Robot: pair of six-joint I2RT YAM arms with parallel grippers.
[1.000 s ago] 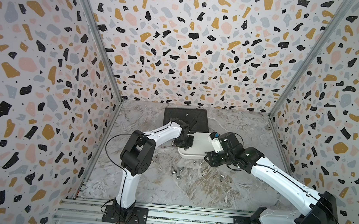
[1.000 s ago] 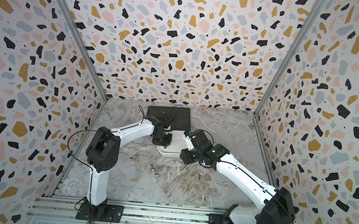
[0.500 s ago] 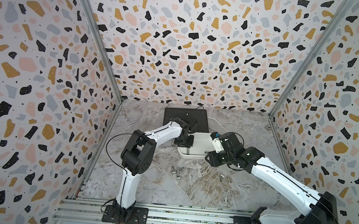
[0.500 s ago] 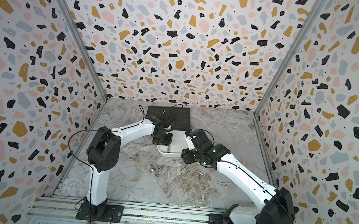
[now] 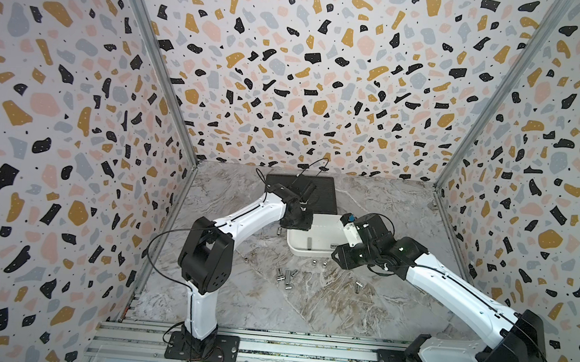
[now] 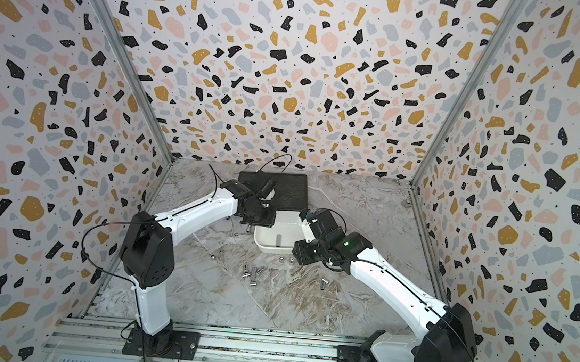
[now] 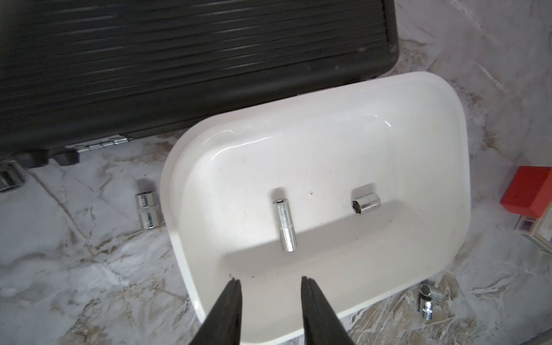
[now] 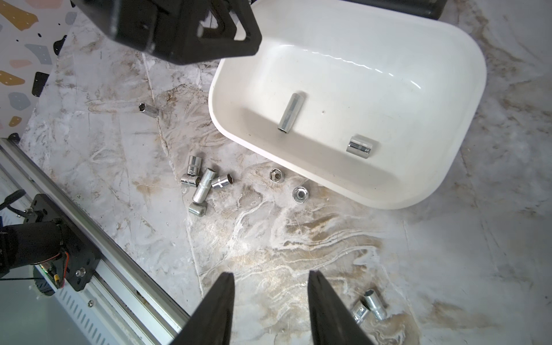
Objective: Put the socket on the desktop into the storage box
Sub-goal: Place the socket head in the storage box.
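The white storage box [image 5: 310,252] [image 6: 271,249] stands on the marble desktop [image 5: 323,308]. Inside it lie a long socket [image 7: 285,227] [image 8: 290,112] and a short socket [image 7: 366,203] [image 8: 361,146]. My left gripper [image 7: 270,279] [image 5: 301,223] hangs open and empty over the box's edge [image 7: 191,268]. My right gripper [image 8: 270,273] [image 5: 341,257] is open and empty above bare desktop [image 8: 283,239], in front of the box [image 8: 373,89]. Several sockets [image 8: 203,182] [image 5: 285,275] [image 6: 252,272] lie clustered on the desktop.
A black ribbed case [image 5: 319,195] [image 7: 179,59] lies behind the box. More sockets lie loose: two upright [image 8: 276,175] by the box's front, a pair [image 8: 369,306] near my right fingers, one [image 7: 146,210] beside the box. The metal rail [image 5: 265,346] borders the front.
My left gripper's jaws have opened over the box. My left arm has drawn back, up and to the left; my right arm has stayed almost where it was.
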